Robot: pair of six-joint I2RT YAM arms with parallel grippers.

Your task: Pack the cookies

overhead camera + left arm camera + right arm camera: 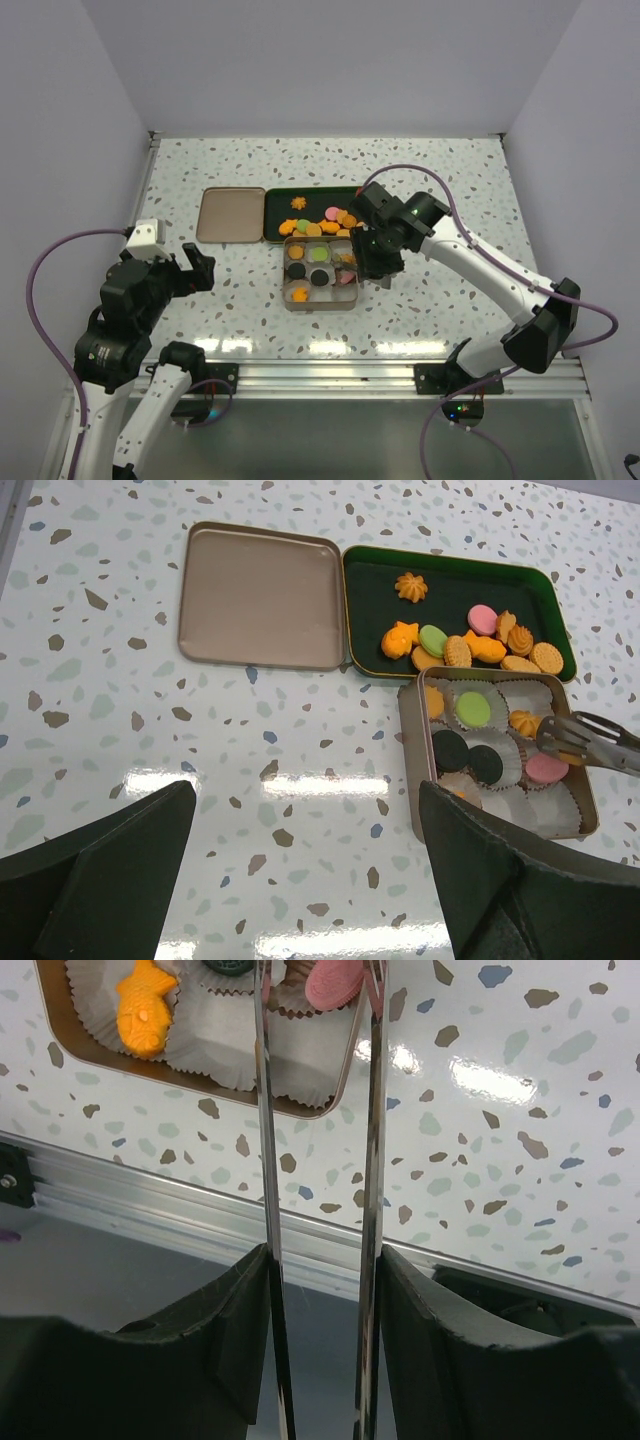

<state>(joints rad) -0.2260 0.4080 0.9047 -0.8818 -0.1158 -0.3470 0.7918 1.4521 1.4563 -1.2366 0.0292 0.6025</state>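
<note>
My right gripper (pixel 322 1250) is shut on a pair of metal tongs (pixel 265 1110), which reach down into the tan tin (pixel 345 1070). A pink cookie (pixel 330 985) lies in a paper cup between the tong tips, with a gap at the left blade. Other cups in the tin (pixel 408 750) hold green, dark brown and orange cookies, among them an orange fish shape (pixel 145 1010). More cookies (pixel 470 645), mostly orange, lie loose in the dark green tray (pixel 450 575) behind the tin. My left gripper (pixel 307 790) hangs open over bare table, left of the tin, holding nothing.
The tan lid (pixel 262 595) lies upturned to the left of the green tray. An aluminium rail (pixel 330 375) runs along the near table edge. White walls close in the back and both sides.
</note>
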